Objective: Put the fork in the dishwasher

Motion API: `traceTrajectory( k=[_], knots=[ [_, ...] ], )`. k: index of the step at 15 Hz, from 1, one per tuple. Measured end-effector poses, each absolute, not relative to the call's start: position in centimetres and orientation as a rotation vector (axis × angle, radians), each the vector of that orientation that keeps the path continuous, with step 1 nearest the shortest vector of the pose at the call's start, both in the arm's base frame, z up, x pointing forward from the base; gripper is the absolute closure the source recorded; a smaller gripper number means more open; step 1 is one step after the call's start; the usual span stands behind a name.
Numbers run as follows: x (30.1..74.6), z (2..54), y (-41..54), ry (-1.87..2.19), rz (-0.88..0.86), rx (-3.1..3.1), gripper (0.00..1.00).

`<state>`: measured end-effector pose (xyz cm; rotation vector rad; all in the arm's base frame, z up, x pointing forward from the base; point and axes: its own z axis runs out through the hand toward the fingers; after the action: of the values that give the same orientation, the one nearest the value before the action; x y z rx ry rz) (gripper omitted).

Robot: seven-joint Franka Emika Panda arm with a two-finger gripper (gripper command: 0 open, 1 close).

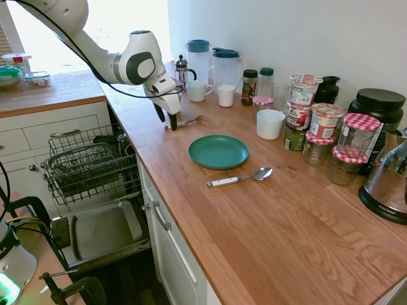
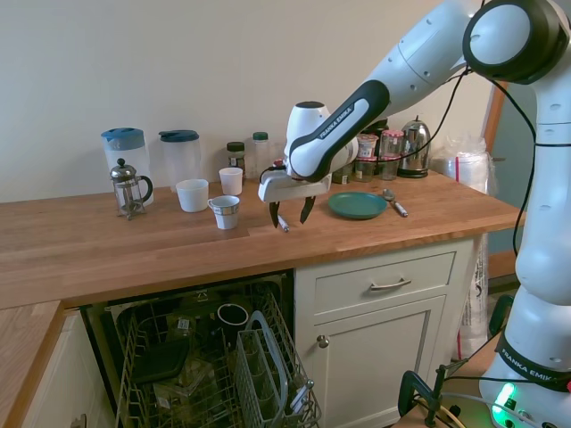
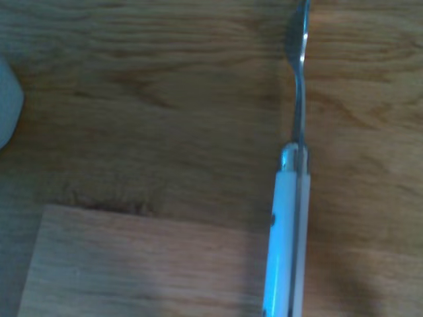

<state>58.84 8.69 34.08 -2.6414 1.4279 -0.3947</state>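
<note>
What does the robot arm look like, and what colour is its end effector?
The arm is glossy white with dark grey joint caps and black "FRANKA EMIKA" lettering. A black cable runs along it. The end effector has a white body and two dark fingers.

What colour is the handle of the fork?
White, on the fork; the wrist view shows it best.

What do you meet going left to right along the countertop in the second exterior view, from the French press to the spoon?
French press → larger white cup → patterned cup → claw over the fork → green plate → spoon.
</note>
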Motion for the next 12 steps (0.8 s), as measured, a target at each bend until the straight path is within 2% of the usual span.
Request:
traceTrajectory(
  k=[1, 2, 12],
  knots=[
    [59.3, 34.1, 8.6, 1.435, -0.401, -2.637, 0.00],
    [59.5, 34.0, 8.5, 1.443, -0.407, -2.635, 1.00],
    [61.1, 33.0, 8.9, 1.487, -0.434, -2.627, 1.00]
  ],
)
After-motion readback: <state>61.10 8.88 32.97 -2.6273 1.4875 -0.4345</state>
